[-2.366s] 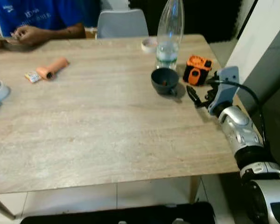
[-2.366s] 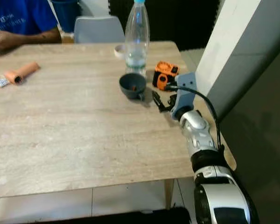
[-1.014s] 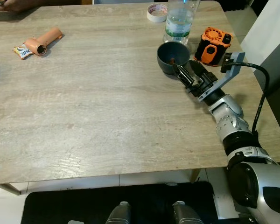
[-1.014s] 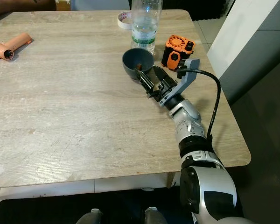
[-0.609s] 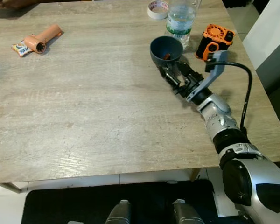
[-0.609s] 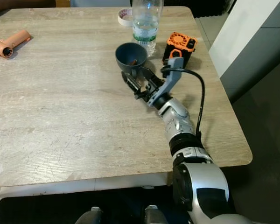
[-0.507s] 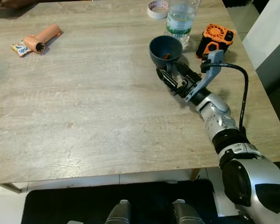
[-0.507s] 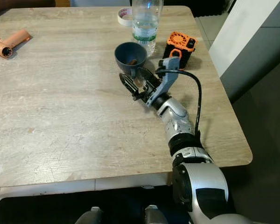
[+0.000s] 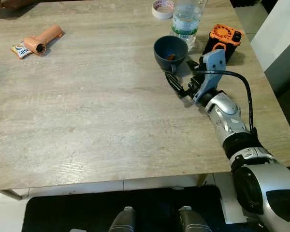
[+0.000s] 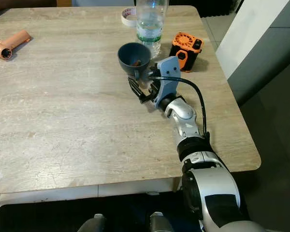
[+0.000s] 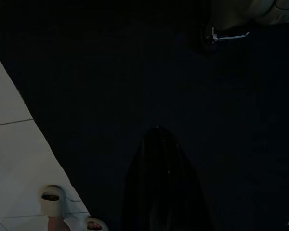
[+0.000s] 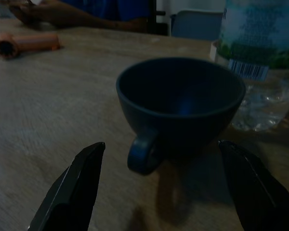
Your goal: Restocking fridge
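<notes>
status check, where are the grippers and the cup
Right gripper open, low over the table, just short of the dark cup, handle toward it. Left arm idle, hanging. Water bottle stands close behind the cup, orange gadget beside.

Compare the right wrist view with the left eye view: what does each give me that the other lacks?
Right wrist view alone: a person's arm rests at the table's far side.

Left eye view alone: the orange device, the tape roll, a small packet beside the orange tube, something small inside the cup, and the right gripper on its silver arm.

Both: the dark cup, its handle facing the open black fingers, which sit apart from it, the water bottle behind the cup, the orange tube and the wooden table.
</notes>
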`<state>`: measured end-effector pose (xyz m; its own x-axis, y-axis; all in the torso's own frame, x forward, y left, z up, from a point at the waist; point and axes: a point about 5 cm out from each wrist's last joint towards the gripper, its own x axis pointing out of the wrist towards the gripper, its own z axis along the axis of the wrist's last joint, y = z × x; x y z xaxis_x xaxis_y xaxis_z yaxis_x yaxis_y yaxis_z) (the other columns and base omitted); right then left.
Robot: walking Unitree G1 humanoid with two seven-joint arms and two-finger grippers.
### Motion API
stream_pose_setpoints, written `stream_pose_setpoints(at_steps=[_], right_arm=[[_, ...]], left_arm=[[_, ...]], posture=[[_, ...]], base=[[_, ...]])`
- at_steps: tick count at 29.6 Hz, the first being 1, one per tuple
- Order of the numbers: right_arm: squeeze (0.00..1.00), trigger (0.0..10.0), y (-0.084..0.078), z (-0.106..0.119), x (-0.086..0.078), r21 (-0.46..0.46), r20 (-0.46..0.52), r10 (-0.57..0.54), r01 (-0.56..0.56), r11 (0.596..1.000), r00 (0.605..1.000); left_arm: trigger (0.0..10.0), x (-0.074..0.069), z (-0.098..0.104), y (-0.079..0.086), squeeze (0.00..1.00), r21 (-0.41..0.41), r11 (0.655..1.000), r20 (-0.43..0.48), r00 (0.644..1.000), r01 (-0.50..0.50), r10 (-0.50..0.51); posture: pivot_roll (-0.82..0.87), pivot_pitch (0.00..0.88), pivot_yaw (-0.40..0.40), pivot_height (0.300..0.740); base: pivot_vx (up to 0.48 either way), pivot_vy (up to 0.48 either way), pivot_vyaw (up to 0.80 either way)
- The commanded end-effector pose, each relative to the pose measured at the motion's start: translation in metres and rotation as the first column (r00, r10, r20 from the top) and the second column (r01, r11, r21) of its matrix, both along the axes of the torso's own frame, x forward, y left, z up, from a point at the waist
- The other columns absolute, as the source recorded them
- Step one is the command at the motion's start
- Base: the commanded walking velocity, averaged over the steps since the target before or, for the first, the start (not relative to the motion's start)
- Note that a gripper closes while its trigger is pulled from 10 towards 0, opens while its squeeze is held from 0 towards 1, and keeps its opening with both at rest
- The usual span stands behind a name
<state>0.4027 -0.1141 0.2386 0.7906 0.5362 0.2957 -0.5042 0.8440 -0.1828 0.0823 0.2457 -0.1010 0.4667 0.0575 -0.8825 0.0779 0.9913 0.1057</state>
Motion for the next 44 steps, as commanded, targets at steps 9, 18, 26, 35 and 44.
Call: stream_pose_setpoints(at_steps=[9,18,26,35,44], right_arm=[[0.00,0.9,0.003,-0.012,-0.001,-0.003,-0.029,-0.009,0.009,1.000,1.000],[0.00,0.0,0.004,-0.011,0.000,0.023,-0.030,-0.047,0.048,0.999,0.998],[0.00,0.0,0.006,-0.010,0.001,0.038,-0.030,-0.065,0.067,0.997,0.997],[0.00,0.0,0.019,0.001,-0.008,0.129,0.036,0.176,-0.179,0.975,0.984],[0.00,0.0,0.040,0.000,-0.035,0.119,0.089,0.542,-0.549,0.827,0.835]], left_arm=[[10.0,-0.018,-0.004,-0.001,0.00,-0.001,1.000,-0.061,0.998,-0.008,0.008],[10.0,-0.017,-0.004,0.000,0.00,0.001,1.000,-0.060,0.998,-0.005,0.005],[10.0,-0.011,-0.003,0.001,0.00,0.006,1.000,-0.051,0.999,-0.009,0.009],[10.0,0.000,-0.002,-0.002,0.00,0.001,1.000,-0.037,0.999,0.000,0.000],[10.0,0.013,-0.001,-0.008,0.00,-0.005,1.000,-0.024,0.999,0.021,-0.021]], posture=[[0.07,0.375,-0.031,0.740],[0.08,0.369,-0.026,0.740],[0.09,0.354,-0.024,0.740],[0.08,0.317,-0.021,0.740],[0.05,0.275,-0.023,0.740]], base=[[0.000,0.000,0.00],[0.000,0.000,0.00],[0.000,0.000,0.00],[0.000,0.000,0.00],[0.000,0.000,0.00]])
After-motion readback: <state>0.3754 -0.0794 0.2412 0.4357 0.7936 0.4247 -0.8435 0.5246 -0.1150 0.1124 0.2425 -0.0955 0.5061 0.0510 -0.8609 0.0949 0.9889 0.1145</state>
